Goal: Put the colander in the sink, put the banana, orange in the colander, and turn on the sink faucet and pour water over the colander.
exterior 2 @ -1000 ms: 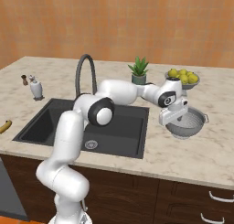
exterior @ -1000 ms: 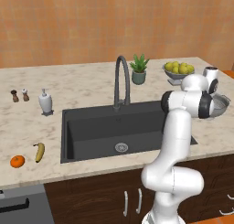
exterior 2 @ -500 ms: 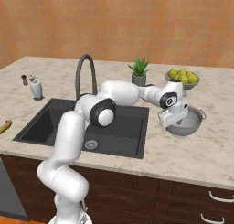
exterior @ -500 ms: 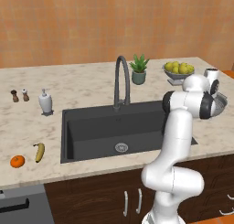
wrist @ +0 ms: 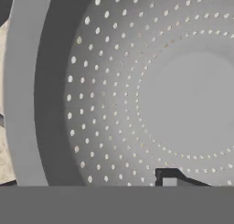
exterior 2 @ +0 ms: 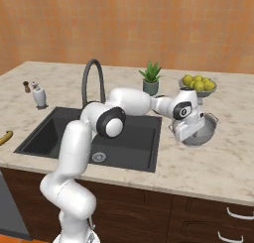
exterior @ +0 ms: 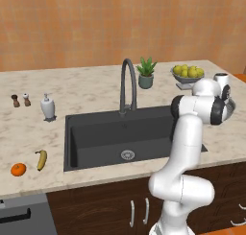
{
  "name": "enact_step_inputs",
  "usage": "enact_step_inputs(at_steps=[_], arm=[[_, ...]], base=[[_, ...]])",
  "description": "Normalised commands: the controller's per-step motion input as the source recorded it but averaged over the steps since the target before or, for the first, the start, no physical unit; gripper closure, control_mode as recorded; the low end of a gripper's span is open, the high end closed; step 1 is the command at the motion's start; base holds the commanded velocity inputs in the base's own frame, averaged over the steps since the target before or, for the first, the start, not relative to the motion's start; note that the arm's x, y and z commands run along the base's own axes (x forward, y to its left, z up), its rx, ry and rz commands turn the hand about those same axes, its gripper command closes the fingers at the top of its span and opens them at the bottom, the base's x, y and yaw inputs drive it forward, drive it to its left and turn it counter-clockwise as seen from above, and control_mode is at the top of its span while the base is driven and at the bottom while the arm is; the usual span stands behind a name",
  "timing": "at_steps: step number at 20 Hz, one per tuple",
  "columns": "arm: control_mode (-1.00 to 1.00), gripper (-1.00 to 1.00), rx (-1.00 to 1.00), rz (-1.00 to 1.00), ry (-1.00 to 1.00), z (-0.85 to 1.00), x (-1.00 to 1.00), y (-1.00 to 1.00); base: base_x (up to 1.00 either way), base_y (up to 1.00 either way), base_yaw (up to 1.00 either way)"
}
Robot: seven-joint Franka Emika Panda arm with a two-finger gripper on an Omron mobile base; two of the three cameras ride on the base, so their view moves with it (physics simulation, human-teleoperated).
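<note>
While the end effector [exterior 2: 191, 133], jaw state unclear, meets the colander [exterior 2: 206, 134], a fruit bowl [exterior 2: 198, 86] stands behind.

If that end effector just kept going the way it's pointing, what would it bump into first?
Most likely the colander. The hand view looks straight into its perforated bowl from close up, and the end effector sits at its rim on the counter. Exactly which part it meets first, wall or bottom, is hard to judge.

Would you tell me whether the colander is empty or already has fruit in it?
Empty: the hand view shows the colander's bare perforated bowl, while the banana and orange lie on the counter.
</note>
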Motion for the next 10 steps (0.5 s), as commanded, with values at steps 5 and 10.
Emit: enact_step_inputs(at_steps=[5, 10], arm=[[-1.00, 1.00, -0.09, 0.10, 0.00, -0.66, -0.01, 0.09], [-1.00, 1.00, -0.02, 0.01, 0.01, -0.13, 0.00, 0.32]], base=[[0.00, 0.00, 0.00], [0.00, 0.00, 0.00]])
